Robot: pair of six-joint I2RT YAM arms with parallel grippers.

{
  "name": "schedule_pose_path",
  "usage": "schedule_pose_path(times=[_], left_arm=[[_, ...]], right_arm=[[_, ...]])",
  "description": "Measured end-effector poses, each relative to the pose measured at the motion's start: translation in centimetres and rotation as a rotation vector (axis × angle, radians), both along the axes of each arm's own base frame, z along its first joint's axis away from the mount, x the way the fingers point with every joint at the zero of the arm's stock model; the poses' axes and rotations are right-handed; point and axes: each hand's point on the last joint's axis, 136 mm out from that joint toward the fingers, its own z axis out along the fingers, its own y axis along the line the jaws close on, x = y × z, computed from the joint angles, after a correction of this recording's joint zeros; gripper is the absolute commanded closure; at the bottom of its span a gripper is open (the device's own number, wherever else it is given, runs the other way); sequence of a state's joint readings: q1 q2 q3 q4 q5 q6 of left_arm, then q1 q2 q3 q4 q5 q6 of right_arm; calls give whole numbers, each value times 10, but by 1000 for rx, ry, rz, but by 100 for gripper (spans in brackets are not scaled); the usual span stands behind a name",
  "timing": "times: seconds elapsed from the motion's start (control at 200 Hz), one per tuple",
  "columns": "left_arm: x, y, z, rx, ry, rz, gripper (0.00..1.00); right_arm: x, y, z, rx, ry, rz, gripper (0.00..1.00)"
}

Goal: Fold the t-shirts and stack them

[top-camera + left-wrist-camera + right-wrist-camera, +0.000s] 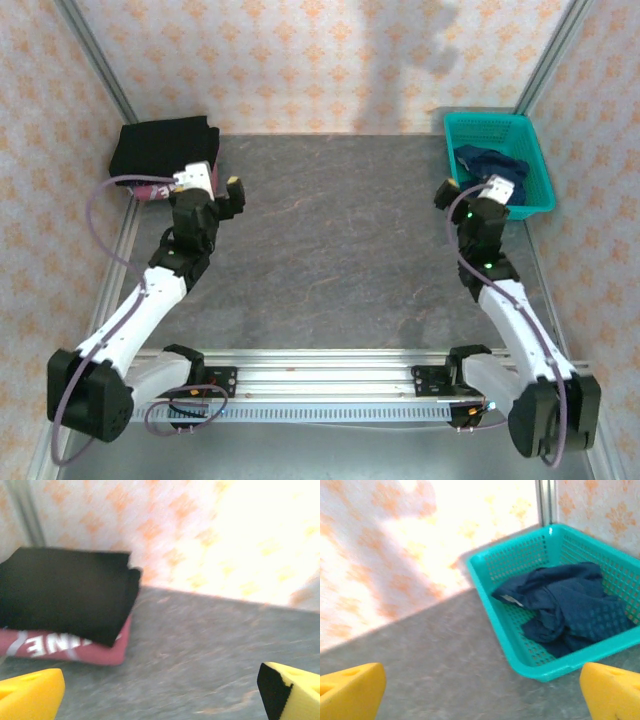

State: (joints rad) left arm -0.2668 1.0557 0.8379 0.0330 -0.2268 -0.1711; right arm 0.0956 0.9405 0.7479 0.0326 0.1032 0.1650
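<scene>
**A:** How far along is the job?

**B:** About two thirds, I judge. The black t-shirt [65, 592] lies folded on top of the folded pink t-shirt [75, 647] in the far left corner of the worktop [340, 240]. The navy t-shirt [565, 607] sits crumpled in the teal basket [490, 575] at the far right corner, not yet folded.

**A:** And the fingers?

**B:** The left fingers [30, 695] are spread wide and empty, near the stack but not touching it. The right fingers [350, 690] are wide too and hold nothing. The basket stands just beyond them, and the navy shirt is clear of both tips. It has yet to be lifted out, folded and stacked.
</scene>
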Motion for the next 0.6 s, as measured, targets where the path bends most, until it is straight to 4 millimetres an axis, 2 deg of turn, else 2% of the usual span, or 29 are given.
schedule_pose_path(times=[0.07,0.125,0.225,0.285,0.35,0.465,0.53,0.6], left_arm=[[-7,-20,29,-57,5,-35,0],[-11,-33,43,-90,27,-65,0],[-10,-57,51,-125,118,-115,0],[-5,-74,52,-122,175,-149,0],[-2,-102,47,-108,247,-206,0],[-6,-148,23,-85,356,-321,0],[-14,-161,7,-92,415,-362,0],[-20,-165,-3,-110,448,-378,0]], right_arm=[[-1,4,32,35,26,24,1],[6,5,56,56,58,40,1],[35,-13,86,88,152,23,1],[58,-28,89,104,205,-4,1],[83,-48,70,139,290,-37,2],[118,-86,4,214,478,-120,5],[130,-103,-36,242,572,-161,6],[140,-118,-75,252,668,-205,9]])
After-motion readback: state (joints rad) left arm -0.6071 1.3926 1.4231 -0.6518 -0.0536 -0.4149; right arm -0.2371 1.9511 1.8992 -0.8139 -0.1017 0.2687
